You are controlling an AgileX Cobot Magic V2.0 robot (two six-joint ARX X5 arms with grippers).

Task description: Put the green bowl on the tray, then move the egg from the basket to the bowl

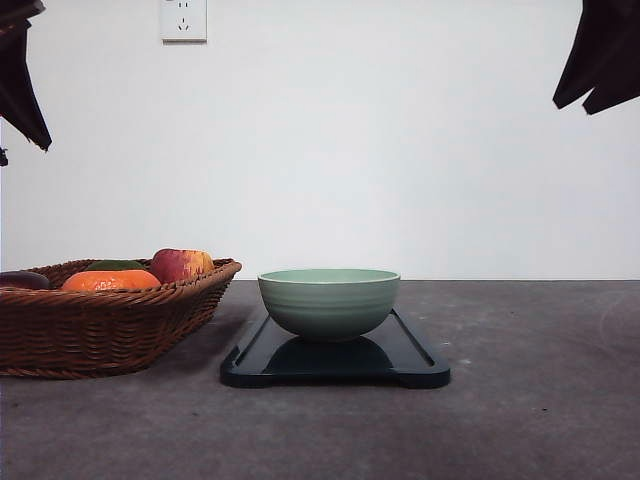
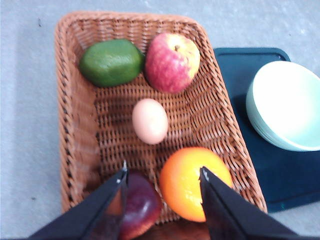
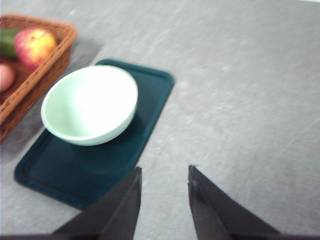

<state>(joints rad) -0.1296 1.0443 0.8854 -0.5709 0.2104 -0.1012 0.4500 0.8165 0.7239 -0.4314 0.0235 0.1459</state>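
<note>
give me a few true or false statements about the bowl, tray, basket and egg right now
1. The green bowl sits on the tray. True.
2. The egg lies inside the bowl. False: it is in the basket, and the bowl is empty.
3. The left gripper has its jaws open above the basket. True.
4. The right gripper is shut on the bowl. False: its jaws are open and hold nothing.
5. The basket holds an apple and an orange. True.
6. The tray rests inside the basket. False: it lies beside the basket on the table.
</note>
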